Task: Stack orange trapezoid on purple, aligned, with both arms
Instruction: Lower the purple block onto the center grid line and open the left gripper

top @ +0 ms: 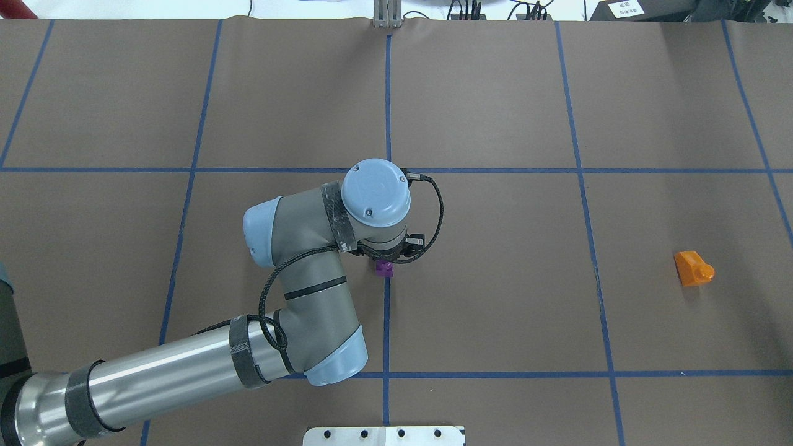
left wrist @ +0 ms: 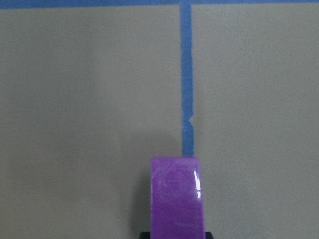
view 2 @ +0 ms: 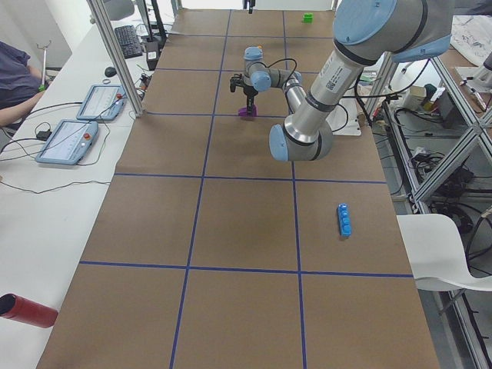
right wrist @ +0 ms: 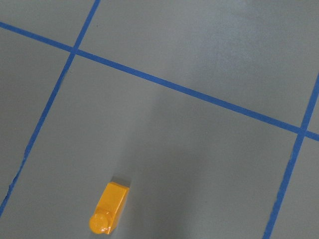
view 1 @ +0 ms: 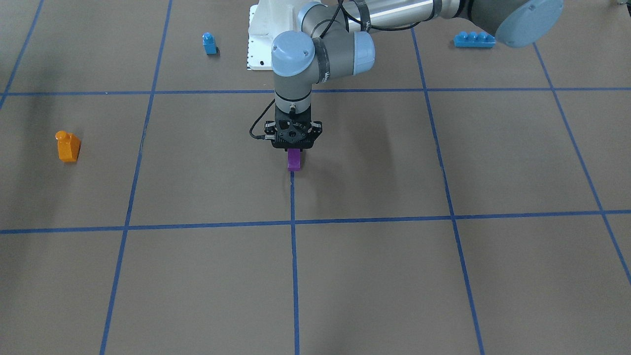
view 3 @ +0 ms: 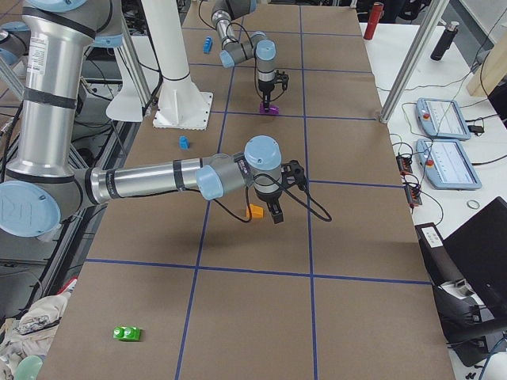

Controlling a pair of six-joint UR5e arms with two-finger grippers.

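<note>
The purple brick (view 1: pixel 294 160) hangs between the fingers of my left gripper (view 1: pixel 294 149) at the table's middle, over a blue tape line. Its lower end is at or just above the surface. It also shows in the overhead view (top: pixel 385 267) and fills the bottom of the left wrist view (left wrist: pixel 177 196). The orange trapezoid (view 1: pixel 68 146) stands alone far off on the robot's right side (top: pixel 693 268). The right wrist view shows it from above at a distance (right wrist: pixel 109 207). My right gripper (view 3: pixel 274 214) shows in the exterior right view, near the orange brick (view 3: pixel 255 211), and at the top edge of the left view; I cannot tell if it is open.
A small blue single-stud brick (view 1: pixel 209 43) and a long blue brick (view 1: pixel 473 39) lie near the robot's side, either side of the white pedestal base (view 1: pixel 259 44). A green brick (view 3: pixel 127 333) lies at the near end in the exterior right view.
</note>
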